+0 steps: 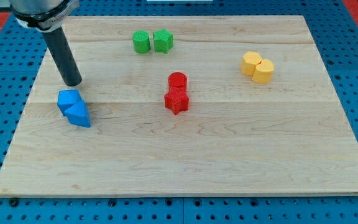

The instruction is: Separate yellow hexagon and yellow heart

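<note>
My tip [72, 83] sits just above the blue blocks [73, 107]; no pincer here to open or close. Yellow hexagon [250, 63] and yellow heart [263, 70] touch, far right across the table [185, 155]. Best: aim for their seam, wedge them apart.

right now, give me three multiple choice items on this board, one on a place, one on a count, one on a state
1. Where is my tip?
A. just above the blue blocks in the view
B. beside the red blocks
C. at the view's bottom right

2. How many green blocks are there?
A. one
B. two
C. four

3. How do the yellow hexagon and yellow heart stand?
A. far apart
B. stacked
C. touching side by side

Key: 1 A, the rod ends just above the blue pair. 2 B, two sit near the view's top. 3 C, no gap shows between them.
</note>
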